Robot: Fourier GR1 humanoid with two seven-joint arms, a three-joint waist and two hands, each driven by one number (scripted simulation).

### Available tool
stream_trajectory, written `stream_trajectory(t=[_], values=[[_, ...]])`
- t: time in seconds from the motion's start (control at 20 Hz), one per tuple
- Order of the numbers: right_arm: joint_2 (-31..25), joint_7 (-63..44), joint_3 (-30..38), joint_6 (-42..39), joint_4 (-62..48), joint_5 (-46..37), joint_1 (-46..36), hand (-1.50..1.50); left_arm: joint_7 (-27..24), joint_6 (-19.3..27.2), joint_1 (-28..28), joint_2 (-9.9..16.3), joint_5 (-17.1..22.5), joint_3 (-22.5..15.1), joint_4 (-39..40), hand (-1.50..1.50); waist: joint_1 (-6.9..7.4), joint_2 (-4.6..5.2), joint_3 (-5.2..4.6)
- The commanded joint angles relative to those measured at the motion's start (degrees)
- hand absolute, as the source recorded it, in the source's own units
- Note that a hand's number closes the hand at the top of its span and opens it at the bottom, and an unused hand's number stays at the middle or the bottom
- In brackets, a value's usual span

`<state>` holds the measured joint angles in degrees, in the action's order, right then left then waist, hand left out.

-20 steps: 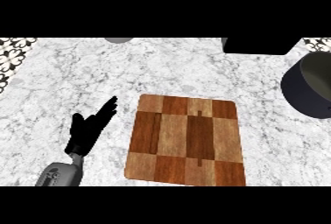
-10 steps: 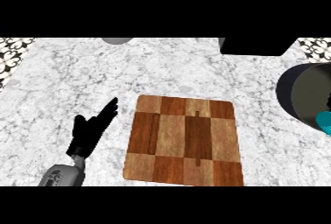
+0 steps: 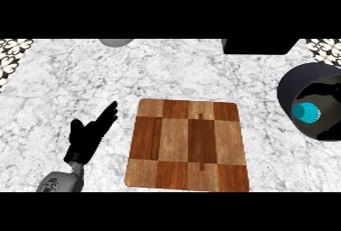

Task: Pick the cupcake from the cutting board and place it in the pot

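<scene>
The wooden cutting board [image 3: 188, 144] lies in the middle of the marble counter with nothing on it. The dark round pot [image 3: 285, 97] is tipped toward me at the right edge, partly cut off. The cupcake [image 3: 307, 113], in a teal wrapper, sits inside the pot. My right hand [image 3: 326, 89] shows only as black parts inside the pot, above and below the cupcake and apart from it; the rest is out of view. My left hand [image 3: 90, 135] rests open on the counter left of the board, fingers straight and pointing up-right.
A grey round object [image 3: 117, 42] is cut off at the top edge. A black block [image 3: 260, 46] sits at the top right. Patterned tiles [image 3: 15, 58] border the counter's left and right corners.
The pot has come further into view at the right. The cupcake, seen at the right edge half a second ago, now sits inside the pot. The left hand has stayed put.
</scene>
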<state>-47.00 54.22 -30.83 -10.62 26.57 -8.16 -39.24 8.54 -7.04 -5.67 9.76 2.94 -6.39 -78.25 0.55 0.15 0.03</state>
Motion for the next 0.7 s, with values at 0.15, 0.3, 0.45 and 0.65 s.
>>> stream_trajectory(t=[0.15, 0.3, 0.45, 0.65], values=[[-1.5, -3.2, 13.6, -15.7, -5.3, 16.5, -3.6, -1.5, 0.5, -0.4, -0.1, 0.4, 0.5, 0.7, -0.5, 0.0, 0.02, 0.01, 0.03], [-4.0, -7.3, 18.3, -19.9, -8.7, 21.3, -6.5, -1.5, -1.1, -0.9, -1.3, 0.0, 0.0, 0.5, 2.4, 0.0, -0.02, 0.38, 0.03], [-6.8, -8.5, 21.8, -24.9, -12.2, 24.7, -7.7, -1.5, -1.0, 0.6, 0.1, -0.9, -1.2, -0.5, 0.3, 0.0, 0.99, 0.52, 0.14], [-8.9, -7.4, 24.0, -28.2, -15.3, 26.5, -6.2, -1.5, -2.4, 0.6, -1.7, -1.6, -1.6, -0.4, 2.4, 0.0, 1.59, 1.23, 0.33]])
